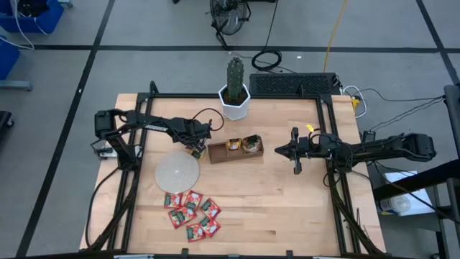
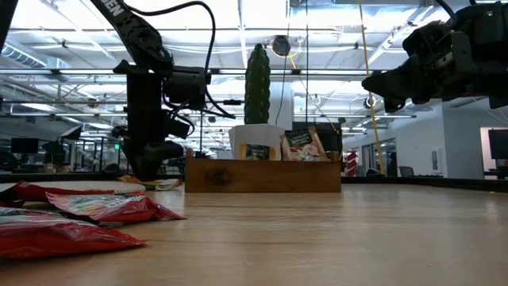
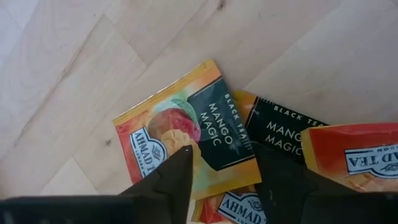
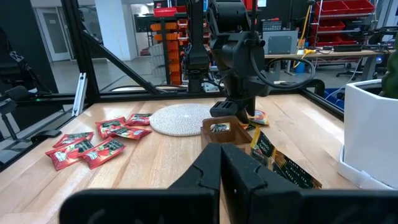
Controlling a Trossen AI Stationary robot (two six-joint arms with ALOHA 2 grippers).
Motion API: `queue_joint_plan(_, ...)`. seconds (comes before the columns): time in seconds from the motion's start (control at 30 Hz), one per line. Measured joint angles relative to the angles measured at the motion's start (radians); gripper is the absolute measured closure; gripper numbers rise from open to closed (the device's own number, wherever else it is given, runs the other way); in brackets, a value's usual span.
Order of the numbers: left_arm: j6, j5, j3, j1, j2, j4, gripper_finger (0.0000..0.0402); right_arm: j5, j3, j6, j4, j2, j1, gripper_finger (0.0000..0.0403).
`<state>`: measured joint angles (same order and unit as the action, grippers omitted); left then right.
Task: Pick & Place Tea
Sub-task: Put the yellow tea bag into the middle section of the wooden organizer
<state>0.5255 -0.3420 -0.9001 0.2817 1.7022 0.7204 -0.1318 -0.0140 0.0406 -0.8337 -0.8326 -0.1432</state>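
Observation:
A small pile of orange-yellow tea sachets lies flat on the table just left of the brown tray. My left gripper is open and low over this pile, pointing down, one finger on either side of the top sachet's dark label. The tray's middle compartment holds orange-yellow sachets and its right compartment holds whitish ones. Several red sachets lie spread near the table's near edge. My right gripper is shut and hovers right of the tray. My left gripper comes at the top orange-yellow sachet from above with its fingers apart. One fingertip shows over the sachet's printed face. I cannot tell whether either finger touches it. The sachet lies flat on the pile.
A round pale grey disc lies between the pile and the red sachets. A white pot with a cactus stands behind the tray at the far edge. Bare wood stretches across the table's near right part.

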Motion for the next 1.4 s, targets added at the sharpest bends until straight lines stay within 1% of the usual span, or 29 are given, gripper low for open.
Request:
queue_joint_plan(0.13,0.001,0.000,0.000,0.000,0.000,0.000,0.0288,0.000,0.000,0.000,0.000,0.000,0.000,0.0403)
queue_joint_plan(0.37,-0.018,0.000,0.000,0.000,0.000,0.000,0.0387,0.000,0.000,0.000,0.000,0.000,0.000,0.0403)
queue_joint_plan(0.4,-0.023,0.000,0.000,0.000,0.000,0.000,0.0393,0.000,0.000,0.000,0.000,0.000,0.000,0.0403)
queue_joint_plan(0.53,-0.045,-0.002,0.000,0.000,0.000,-0.002,0.0397,0.000,0.000,0.000,0.000,0.000,0.000,0.0403)
queue_joint_plan(0.7,-0.054,-0.050,-0.036,-0.019,0.000,0.041,0.0399,0.000,0.000,0.000,0.000,0.000,0.000,0.0403)
queue_joint_plan(0.83,-0.055,-0.074,-0.116,-0.050,0.000,0.146,0.0399,0.000,0.000,0.000,0.000,0.000,0.000,0.0403)
queue_joint_plan(0.97,-0.056,-0.139,-0.235,-0.104,0.000,0.268,0.0400,0.000,0.000,0.000,0.000,0.000,0.000,0.0403)
queue_joint_plan(1.03,-0.075,-0.169,-0.295,-0.138,0.000,0.295,0.0400,0.000,0.000,0.000,0.000,0.000,0.000,0.0403)
queue_joint_plan(1.17,-0.157,-0.206,-0.389,-0.218,-0.029,0.245,0.0400,0.000,0.000,0.000,0.000,0.000,0.000,0.0403)
queue_joint_plan(1.27,-0.214,-0.219,-0.419,-0.262,-0.077,0.189,0.0401,0.000,0.000,0.000,-0.002,0.000,0.000,0.0403)
queue_joint_plan(1.33,-0.265,-0.189,-0.418,-0.280,-0.120,0.115,0.0401,0.000,0.000,0.000,0.000,0.000,0.000,0.0403)
queue_joint_plan(1.4,-0.311,-0.120,-0.403,-0.286,-0.153,0.017,0.0401,0.000,0.000,0.000,-0.004,0.000,0.000,0.0403)
